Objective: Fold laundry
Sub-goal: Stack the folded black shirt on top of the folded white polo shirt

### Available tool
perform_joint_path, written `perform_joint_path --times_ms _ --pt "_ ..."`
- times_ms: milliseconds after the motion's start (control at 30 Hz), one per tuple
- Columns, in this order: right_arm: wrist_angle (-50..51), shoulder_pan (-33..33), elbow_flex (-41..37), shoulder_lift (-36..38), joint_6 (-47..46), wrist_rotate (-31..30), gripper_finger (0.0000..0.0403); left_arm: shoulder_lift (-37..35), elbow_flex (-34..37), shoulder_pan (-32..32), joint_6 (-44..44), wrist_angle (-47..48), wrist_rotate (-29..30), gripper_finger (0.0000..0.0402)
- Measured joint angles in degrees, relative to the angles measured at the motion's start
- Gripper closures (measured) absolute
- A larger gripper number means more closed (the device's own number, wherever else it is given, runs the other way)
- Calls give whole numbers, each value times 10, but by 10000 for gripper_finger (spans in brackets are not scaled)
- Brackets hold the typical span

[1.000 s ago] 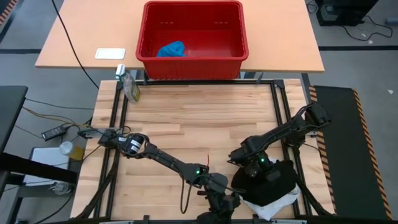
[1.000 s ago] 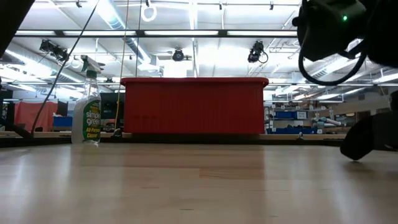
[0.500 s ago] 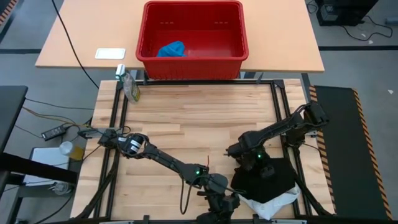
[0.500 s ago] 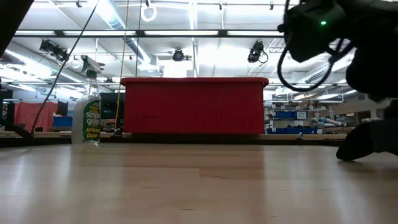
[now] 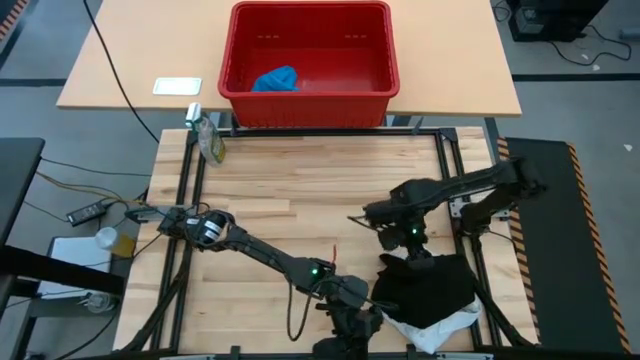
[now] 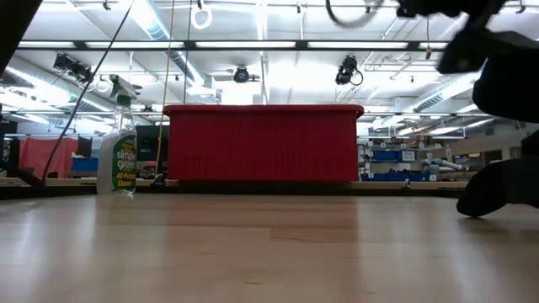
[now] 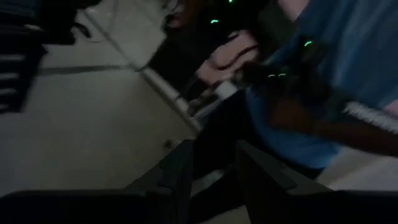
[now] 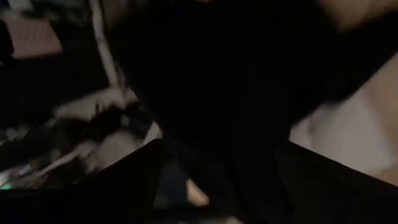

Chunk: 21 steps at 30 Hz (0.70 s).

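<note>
A black garment (image 5: 430,290) lies in a flattened heap at the table's near right, on top of a white garment (image 5: 445,328) that sticks out at its near edge. The black one also shows in the low view (image 6: 501,189). A blue garment (image 5: 275,78) lies in the red basket (image 5: 310,105). My left gripper (image 5: 368,318) is at the black garment's near left corner, part open and holding nothing. My right gripper (image 5: 414,250) hangs open above the garment's far edge, its fingers (image 8: 130,180) wide apart and touching nothing. My left gripper has nothing between its two fingers (image 7: 177,177). It reaches in almost level from the table's left side. The black garment lies on the table and on the white garment.
A green spray bottle (image 5: 207,135) stands at the table's far left corner. The red basket sits on a second table beyond the far edge. The black frame rails (image 5: 445,170) run along the table's sides. A person in a blue top (image 7: 348,74) shows beyond the near edge.
My right gripper has come up off the black garment and drawn back toward the far edge, tipping less steeply down. The black garment, bunched under it before, now lies lower and more spread out. The left arm has kept still.
</note>
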<state>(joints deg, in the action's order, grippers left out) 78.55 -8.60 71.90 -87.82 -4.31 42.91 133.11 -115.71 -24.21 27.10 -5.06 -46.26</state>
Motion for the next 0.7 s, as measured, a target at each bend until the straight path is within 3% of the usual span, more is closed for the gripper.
perform_joint_path --times_ms 100,200,367,500,700 --pt "-86 -22 0 35 -33 -47 94 -28 -1 -1 -90 120 39 279" --pt "-134 -59 0 77 -48 -141 101 -56 -1 2 -165 222 94 279" --pt "-158 -90 -1 135 -77 -268 115 -106 -1 5 -264 404 246 279" --pt "-173 -91 -1 168 -130 -278 119 -137 -1 4 -298 514 332 279" --pt "-200 -153 -1 163 -113 -225 121 -181 -1 13 -314 577 409 279"
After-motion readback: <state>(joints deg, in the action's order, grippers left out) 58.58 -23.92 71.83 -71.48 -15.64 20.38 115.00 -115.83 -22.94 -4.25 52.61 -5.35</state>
